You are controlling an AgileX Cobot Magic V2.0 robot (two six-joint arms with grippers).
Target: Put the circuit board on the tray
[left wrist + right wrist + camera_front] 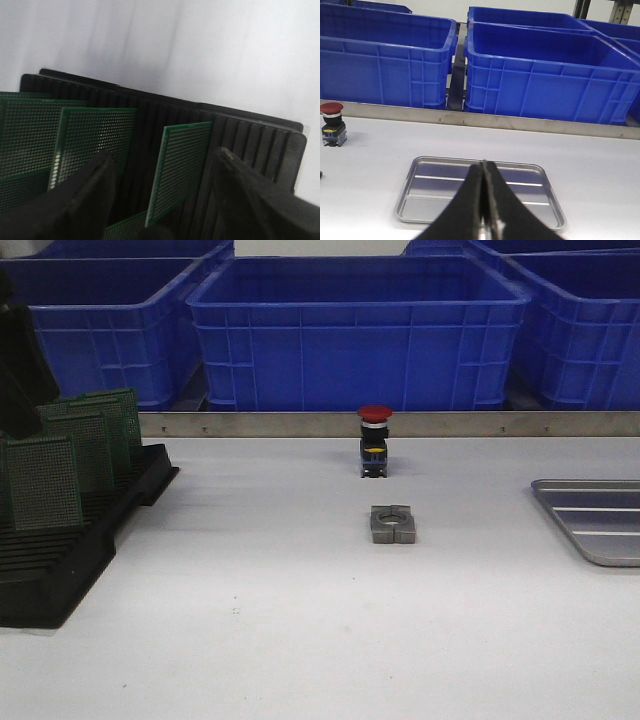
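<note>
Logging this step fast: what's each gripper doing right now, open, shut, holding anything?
Left gripper: open, fingers either side of a green circuit board in the black rack, not gripping.
Right gripper: shut, empty, above the tray.
</note>
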